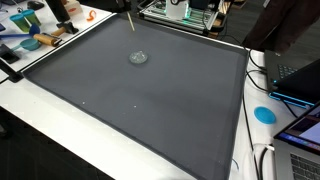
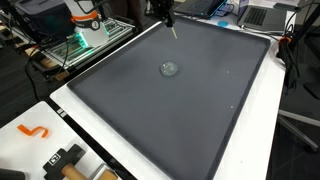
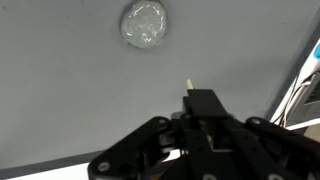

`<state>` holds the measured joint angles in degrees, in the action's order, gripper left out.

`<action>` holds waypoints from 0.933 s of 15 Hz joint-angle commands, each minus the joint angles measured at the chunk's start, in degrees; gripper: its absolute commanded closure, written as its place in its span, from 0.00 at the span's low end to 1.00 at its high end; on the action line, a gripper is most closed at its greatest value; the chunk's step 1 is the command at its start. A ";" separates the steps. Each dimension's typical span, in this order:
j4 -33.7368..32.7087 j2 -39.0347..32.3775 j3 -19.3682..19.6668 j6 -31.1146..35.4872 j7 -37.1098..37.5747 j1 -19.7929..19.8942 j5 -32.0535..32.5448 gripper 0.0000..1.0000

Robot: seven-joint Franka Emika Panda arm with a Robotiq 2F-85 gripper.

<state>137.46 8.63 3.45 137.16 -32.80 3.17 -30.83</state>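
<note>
Evidently the pincer (image 3: 198, 108) is closed on a thin pale stick (image 3: 188, 86), which looks light and stiff and may pivot in the grip. A small clear disc (image 3: 145, 24) lies flat on the grey mat (image 3: 60, 100) over the bench (image 2: 270, 120). It sits ahead of the pincer, apart from the stick's tip, and looks light and slick, so it is probably best taken by its rim.

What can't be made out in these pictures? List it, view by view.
1. Wrist view: the pincer is masked by its own dark body, so whether the jaws are open or shut is unclear.
2. Exterior view: the pale stick is too thin to identify, and its top is cut off near the frame edge.
3. Exterior views: the round object on the grey mat is blurred and small, so its material is unclear.
</note>
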 commanded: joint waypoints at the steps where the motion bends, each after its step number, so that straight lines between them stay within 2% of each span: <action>1: 4.25 3.55 1.50 1.87 -1.46 -1.80 -1.29 0.97; 10: 7.94 6.60 1.43 4.16 0.29 -3.99 0.68 0.97; 14: 9.06 7.22 0.93 5.07 2.51 -4.29 3.80 0.97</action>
<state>143.97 13.76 4.07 140.60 -32.70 -0.24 -30.06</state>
